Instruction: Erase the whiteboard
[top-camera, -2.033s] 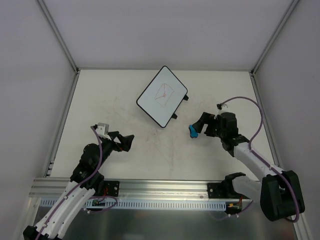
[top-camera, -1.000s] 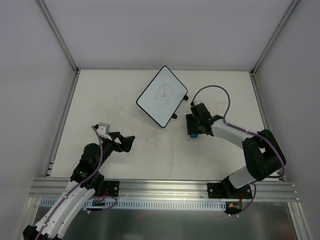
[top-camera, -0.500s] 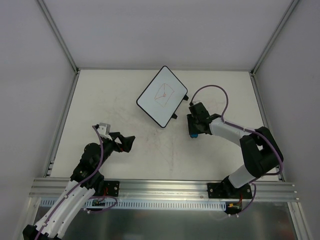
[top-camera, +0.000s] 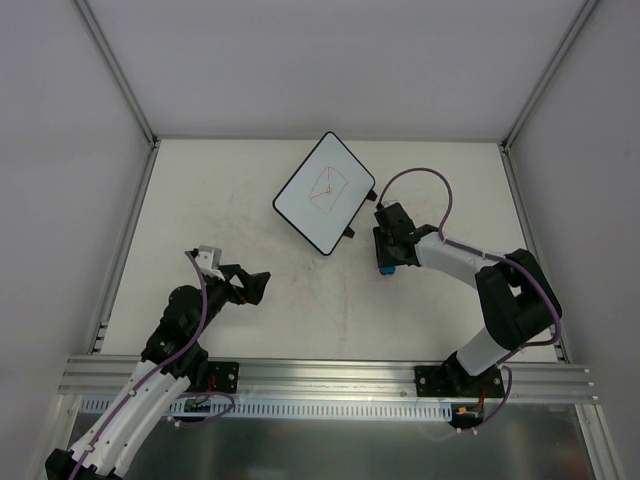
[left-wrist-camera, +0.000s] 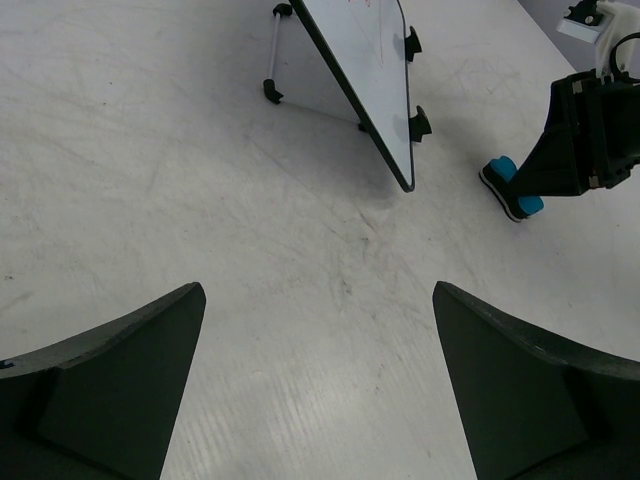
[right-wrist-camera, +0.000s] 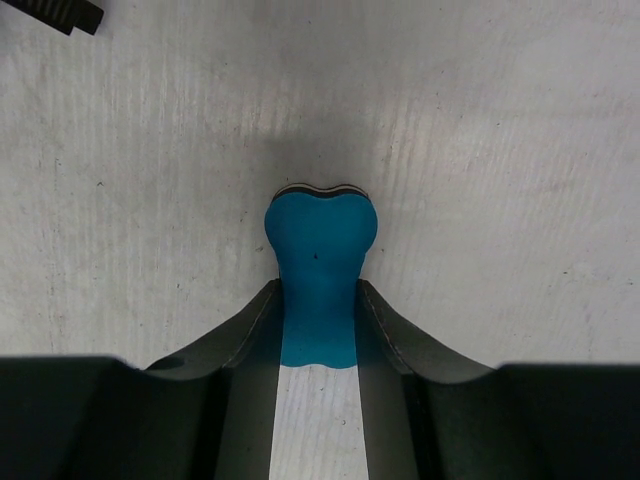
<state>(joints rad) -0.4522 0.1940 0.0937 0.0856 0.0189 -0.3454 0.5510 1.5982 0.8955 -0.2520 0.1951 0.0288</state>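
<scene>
The whiteboard (top-camera: 325, 192) stands tilted on the table at back centre, with a red line sketch on its white face. In the left wrist view the whiteboard (left-wrist-camera: 365, 60) leans on a thin metal leg. Right of it the small blue eraser (top-camera: 385, 267) lies on the table, and my right gripper (top-camera: 388, 255) is shut on it. In the right wrist view both fingers press the narrow waist of the eraser (right-wrist-camera: 320, 240) inside the right gripper (right-wrist-camera: 318, 292). My left gripper (top-camera: 255, 283) hangs wide open over bare table at the near left, holding nothing (left-wrist-camera: 320, 290).
White walls close the table at the back and both sides. An aluminium rail (top-camera: 330, 375) runs along the near edge by the arm bases. Two black tabs (left-wrist-camera: 418, 122) stick out from the whiteboard's edge toward the eraser. Faint red smears mark the tabletop.
The right arm reached in over the eraser and its fingers have come together on the eraser's waist. The left arm and the whiteboard have not moved.
</scene>
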